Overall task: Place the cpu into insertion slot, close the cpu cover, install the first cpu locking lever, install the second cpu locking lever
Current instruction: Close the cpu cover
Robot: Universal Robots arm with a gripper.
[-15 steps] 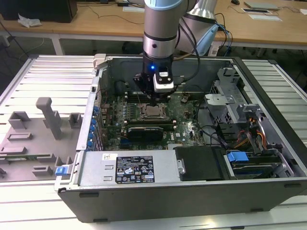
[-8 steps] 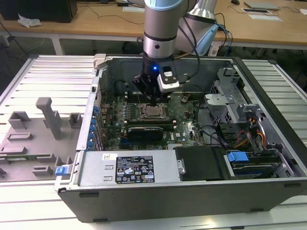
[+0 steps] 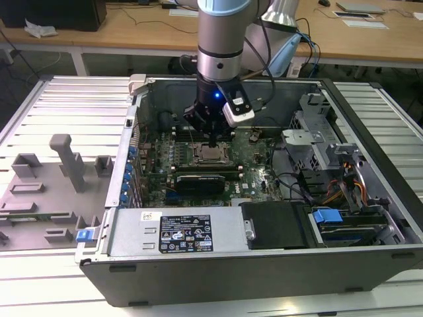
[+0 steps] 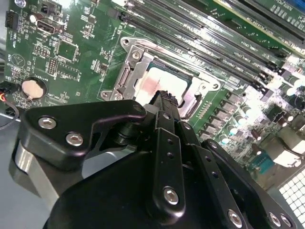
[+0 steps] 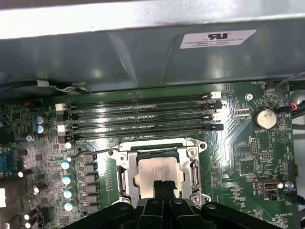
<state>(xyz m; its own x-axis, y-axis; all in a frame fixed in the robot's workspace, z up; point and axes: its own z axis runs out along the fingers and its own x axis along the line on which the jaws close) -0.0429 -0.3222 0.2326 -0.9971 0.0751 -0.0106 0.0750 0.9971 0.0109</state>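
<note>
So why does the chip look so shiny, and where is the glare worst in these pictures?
First wrist view: a white glare band runs along the case wall, and the chip gleams pale. Second wrist view: the green board washes out bright in one patch, while the gripper looks dark. Exterior view: a blue light glows on the arm.

The cpu (image 5: 155, 169) lies in the insertion slot (image 5: 155, 154), beside the memory slots (image 5: 138, 119)
</note>
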